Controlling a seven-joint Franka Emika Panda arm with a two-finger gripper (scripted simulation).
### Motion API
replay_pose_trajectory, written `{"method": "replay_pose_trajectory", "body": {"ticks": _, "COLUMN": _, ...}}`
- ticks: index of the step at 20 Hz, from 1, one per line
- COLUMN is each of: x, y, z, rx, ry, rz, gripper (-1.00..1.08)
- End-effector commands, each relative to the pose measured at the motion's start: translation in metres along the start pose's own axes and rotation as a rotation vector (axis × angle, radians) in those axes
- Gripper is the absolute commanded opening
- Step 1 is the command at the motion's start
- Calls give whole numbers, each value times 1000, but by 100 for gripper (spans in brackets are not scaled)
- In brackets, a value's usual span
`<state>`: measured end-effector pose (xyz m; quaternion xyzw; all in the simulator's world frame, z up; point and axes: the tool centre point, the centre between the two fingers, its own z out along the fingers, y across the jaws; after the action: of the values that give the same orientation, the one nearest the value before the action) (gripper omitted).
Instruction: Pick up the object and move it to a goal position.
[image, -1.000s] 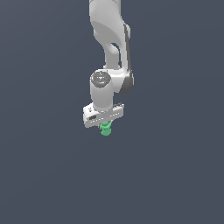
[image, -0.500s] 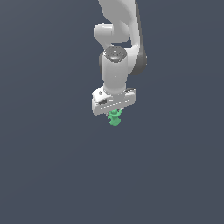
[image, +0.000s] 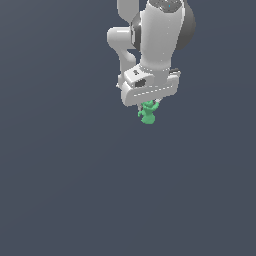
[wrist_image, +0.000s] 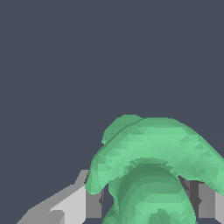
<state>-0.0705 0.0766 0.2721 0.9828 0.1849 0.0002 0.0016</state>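
The green object (image: 147, 114) hangs clamped in the white gripper (image: 150, 106), clear of any surface against the plain dark grey backdrop. Since 0.5 s ago the arm has swung nearer the camera and higher, towards the exterior view's right. The wrist view shows the object (wrist_image: 151, 175) matte, lumpy and faceted between 2 grey fingers (wrist_image: 92, 202).

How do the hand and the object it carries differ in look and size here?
The hand is white and grey with flat, blocky faces; the object is bright green, lumpy and rounded. In the exterior view the hand's body is clearly wider than the object, which pokes out below it. In the wrist view the fingers sit either side of the object. Both look plain and matte.
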Motion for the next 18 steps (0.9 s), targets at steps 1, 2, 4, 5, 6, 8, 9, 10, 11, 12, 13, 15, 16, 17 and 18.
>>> {"method": "replay_pose_trajectory", "body": {"ticks": 1, "x": 0, "y": -18, "z": -27, "rx": 0, "ry": -1, "rz": 0, "gripper": -100}}
{"method": "replay_pose_trajectory", "body": {"ticks": 2, "x": 0, "y": -26, "z": -38, "rx": 0, "ry": -1, "rz": 0, "gripper": -100}}
{"method": "replay_pose_trajectory", "body": {"ticks": 4, "x": 0, "y": -40, "z": -59, "rx": 0, "ry": -1, "rz": 0, "gripper": -100}}
{"method": "replay_pose_trajectory", "body": {"ticks": 5, "x": 1, "y": -47, "z": -70, "rx": 0, "ry": -1, "rz": 0, "gripper": -100}}
{"method": "replay_pose_trajectory", "body": {"ticks": 6, "x": 1, "y": -53, "z": -80, "rx": 0, "ry": -1, "rz": 0, "gripper": -100}}
{"method": "replay_pose_trajectory", "body": {"ticks": 8, "x": 2, "y": -67, "z": -101, "rx": 0, "ry": -1, "rz": 0, "gripper": -100}}
{"method": "replay_pose_trajectory", "body": {"ticks": 9, "x": 2, "y": -74, "z": -112, "rx": 0, "ry": -1, "rz": 0, "gripper": -100}}
{"method": "replay_pose_trajectory", "body": {"ticks": 10, "x": 3, "y": -81, "z": -122, "rx": 1, "ry": -1, "rz": 0, "gripper": -100}}
{"method": "replay_pose_trajectory", "body": {"ticks": 11, "x": 3, "y": -87, "z": -132, "rx": 1, "ry": -1, "rz": 0, "gripper": -100}}
{"method": "replay_pose_trajectory", "body": {"ticks": 12, "x": 4, "y": -94, "z": -142, "rx": 1, "ry": -1, "rz": 0, "gripper": -100}}
{"method": "replay_pose_trajectory", "body": {"ticks": 13, "x": 4, "y": -100, "z": -152, "rx": 1, "ry": -1, "rz": 0, "gripper": -100}}
{"method": "replay_pose_trajectory", "body": {"ticks": 15, "x": 6, "y": -112, "z": -171, "rx": 1, "ry": 0, "rz": 0, "gripper": -100}}
{"method": "replay_pose_trajectory", "body": {"ticks": 16, "x": 6, "y": -118, "z": -179, "rx": 1, "ry": 0, "rz": 0, "gripper": -100}}
{"method": "replay_pose_trajectory", "body": {"ticks": 17, "x": 7, "y": -122, "z": -187, "rx": 2, "ry": 0, "rz": 0, "gripper": -100}}
{"method": "replay_pose_trajectory", "body": {"ticks": 18, "x": 7, "y": -127, "z": -194, "rx": 2, "ry": 0, "rz": 0, "gripper": -100}}
